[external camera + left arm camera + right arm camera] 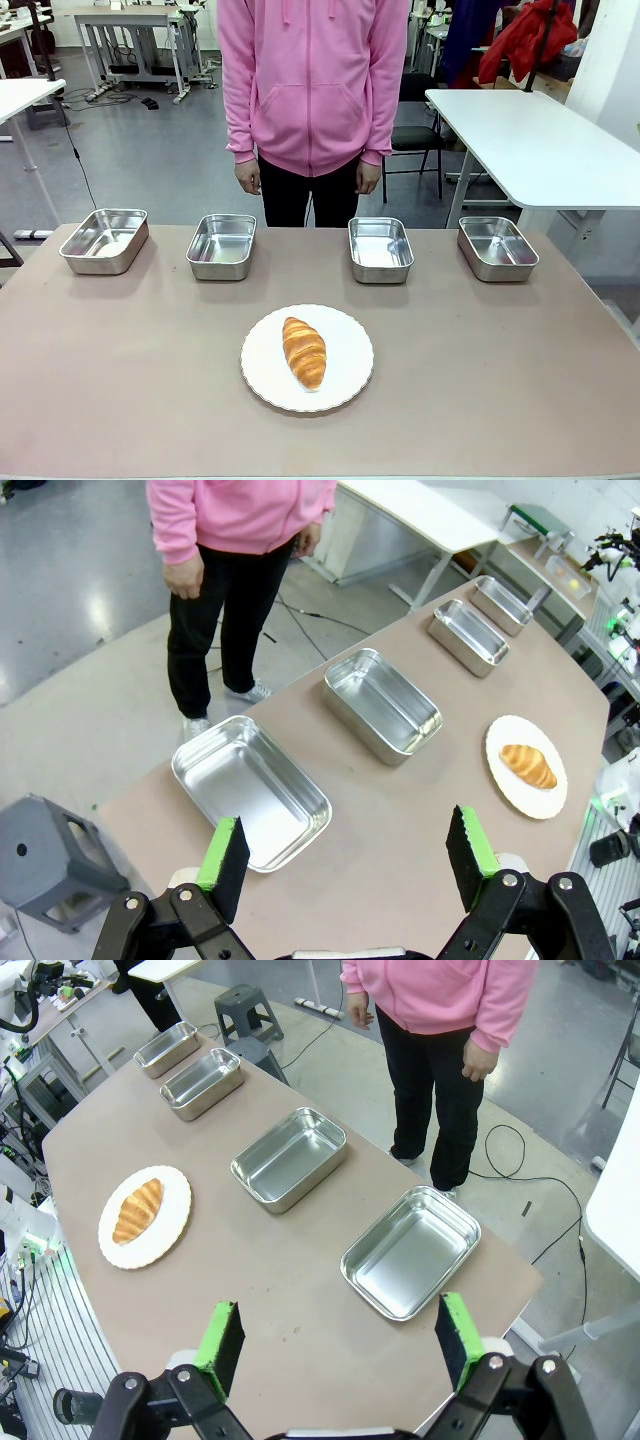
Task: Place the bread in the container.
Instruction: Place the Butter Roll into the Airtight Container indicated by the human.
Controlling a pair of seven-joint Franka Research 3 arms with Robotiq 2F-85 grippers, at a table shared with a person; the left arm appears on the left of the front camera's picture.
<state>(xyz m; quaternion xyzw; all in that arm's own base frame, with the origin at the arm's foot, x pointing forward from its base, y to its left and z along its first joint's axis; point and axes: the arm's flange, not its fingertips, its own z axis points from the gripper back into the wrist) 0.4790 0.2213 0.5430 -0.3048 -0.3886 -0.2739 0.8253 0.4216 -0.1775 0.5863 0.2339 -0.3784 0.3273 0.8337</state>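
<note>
The bread (304, 352), a golden-brown croissant, lies on a round white plate (350, 386) at the table's middle front. Several alike steel pans stand empty in a row behind it; any of them could be the container (221, 246), I cannot tell which. In the left wrist view my left gripper (345, 830) hangs open above the table's end, short of the nearest pan (250, 785), with the bread (528, 765) far off. In the right wrist view my right gripper (338, 1308) is open above the other end, near a pan (410, 1250); the bread (138, 1210) lies to its left.
A person in a pink hoodie (313, 85) stands at the far edge, hands down at the sides. A white table (540, 140) stands at the back right. A grey stool (45, 860) sits on the floor beside the table's left end.
</note>
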